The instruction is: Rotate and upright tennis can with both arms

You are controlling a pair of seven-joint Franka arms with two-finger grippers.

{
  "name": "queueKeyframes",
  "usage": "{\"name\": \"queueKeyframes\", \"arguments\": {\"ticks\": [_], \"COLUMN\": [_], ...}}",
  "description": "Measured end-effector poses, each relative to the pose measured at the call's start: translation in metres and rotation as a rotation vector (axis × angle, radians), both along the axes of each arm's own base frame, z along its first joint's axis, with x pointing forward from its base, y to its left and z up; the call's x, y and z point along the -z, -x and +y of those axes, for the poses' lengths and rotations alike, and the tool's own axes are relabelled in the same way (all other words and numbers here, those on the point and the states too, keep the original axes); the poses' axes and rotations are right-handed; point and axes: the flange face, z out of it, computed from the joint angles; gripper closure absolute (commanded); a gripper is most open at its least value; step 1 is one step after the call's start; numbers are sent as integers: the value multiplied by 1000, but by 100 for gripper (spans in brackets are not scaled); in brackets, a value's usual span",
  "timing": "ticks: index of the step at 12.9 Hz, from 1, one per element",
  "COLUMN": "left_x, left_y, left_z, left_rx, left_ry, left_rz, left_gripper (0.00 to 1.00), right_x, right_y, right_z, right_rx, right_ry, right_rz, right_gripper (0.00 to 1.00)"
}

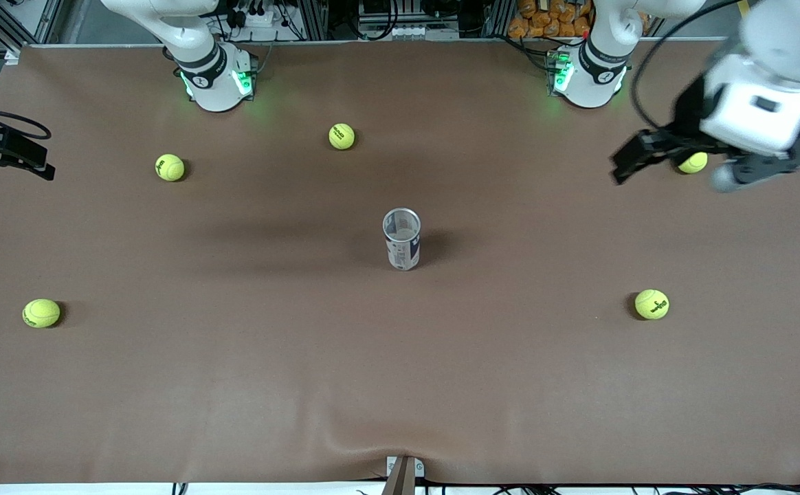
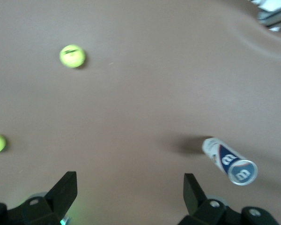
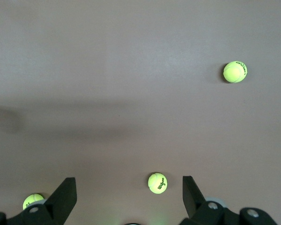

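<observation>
Brown matting covered the whole table [image 1: 235, 385], and the tennis can [image 1: 402, 240] stood upright near its middle, open silvery rim up, touching nothing. Taking the can as landmark: the left gripper [image 1: 723, 161] hung with fingers spread over the table's left-arm end, well apart from the can, above bare matting. The right gripper [image 3: 126, 197], also spread and empty, hung over the right-arm end, equally clear of the can. Five balls lay scattered, none touching the can.

The task looked essentially finished. The main risk I judged was the can toppling: it is slim and light, so a jolt to the table, or an arm sweeping back past it, could tip it.
</observation>
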Motion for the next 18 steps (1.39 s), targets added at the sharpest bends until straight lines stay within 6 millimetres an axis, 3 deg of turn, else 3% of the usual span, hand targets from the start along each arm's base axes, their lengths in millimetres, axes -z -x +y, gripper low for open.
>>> {"name": "queueKeyframes", "arguments": {"ticks": [2,4,6,8,12,18], "left_x": [-14,-19,-11,11,63,71], "left_y": [7,13,9,1,8,11], "left_z": [36,57,83,100,101,91], "left_rx": [13,122,159,164,188,337], "left_ry": [-57,-136,-151,-149,-136,-130], "left_rz": [-7,-2,17,36,12,-2], "left_gripper": [0,0,0,0,0,0], "right_x": [0,0,0,0,0,0], "right_y": [0,0,0,0,0,0], "right_z": [0,0,0,-1,-1,-1], "right_rx": [0,0,0,1,1,1], "right_ry": [0,0,0,0,0,0], "right_rz": [0,0,0,0,0,1], "right_gripper": [0,0,0,0,0,0]}}
